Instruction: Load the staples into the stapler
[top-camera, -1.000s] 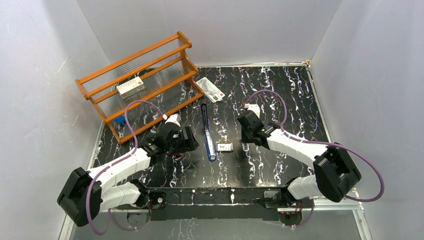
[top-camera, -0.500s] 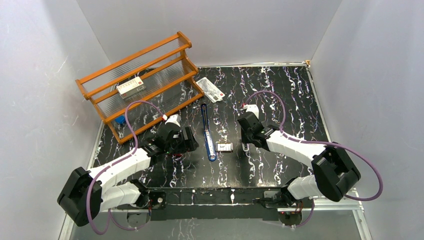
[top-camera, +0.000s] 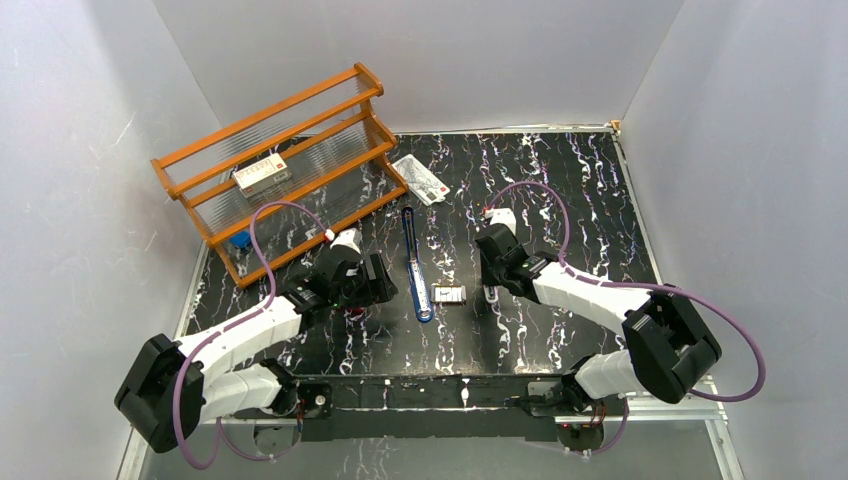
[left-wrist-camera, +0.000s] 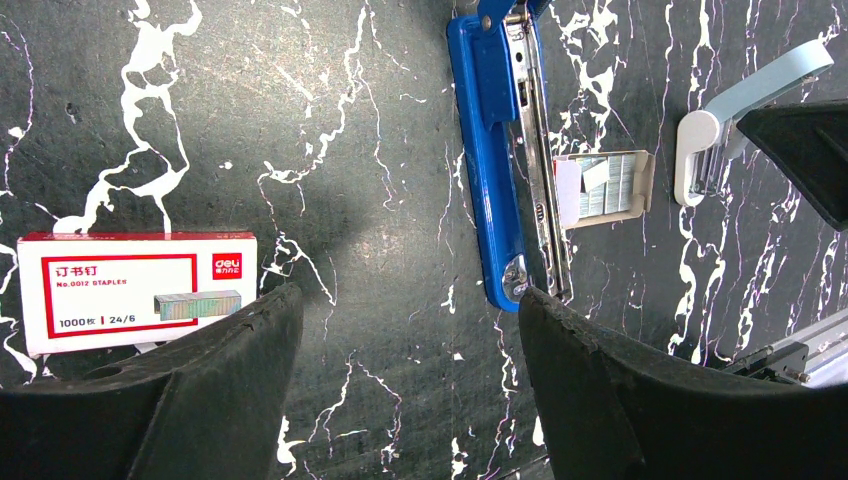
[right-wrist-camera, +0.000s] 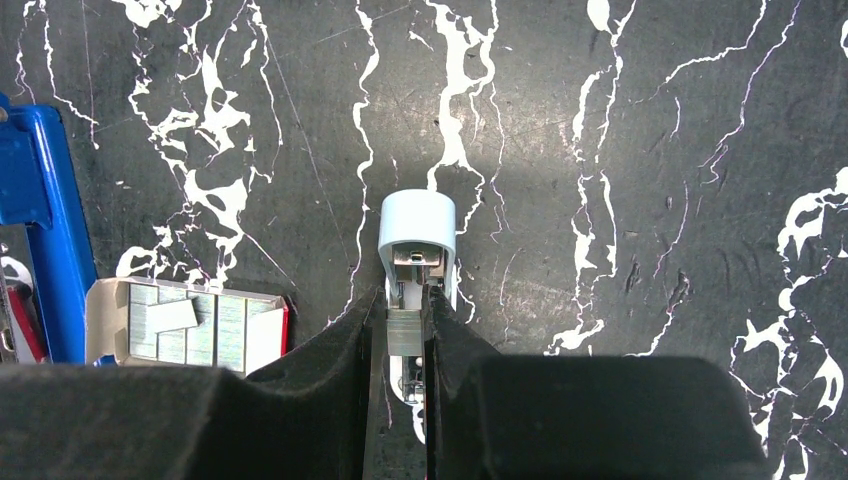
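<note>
Risk: the right claw (right-wrist-camera: 404, 305), pinched narrow on a short strip of staples right of the stapler (left-wrist-camera: 487, 170), could knock the staples (left-wrist-camera: 600, 185), silvery strips packed flat just beside the stapler's right side, and scatter them. The left claw (left-wrist-camera: 408, 305) gapes wide, empty, left of the stapler, which lies opened on the counter (top-camera: 560, 200), channel exposed.

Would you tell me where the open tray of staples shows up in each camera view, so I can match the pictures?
Top external: the staple tray lies near the centre, just right of the blue stapler.
Left wrist: the staple tray is at upper right, right of the blue stapler.
Right wrist: the staple tray is at lower left, right of the blue stapler.
Shared landmark: the blue stapler, always on the tray's left.
</note>
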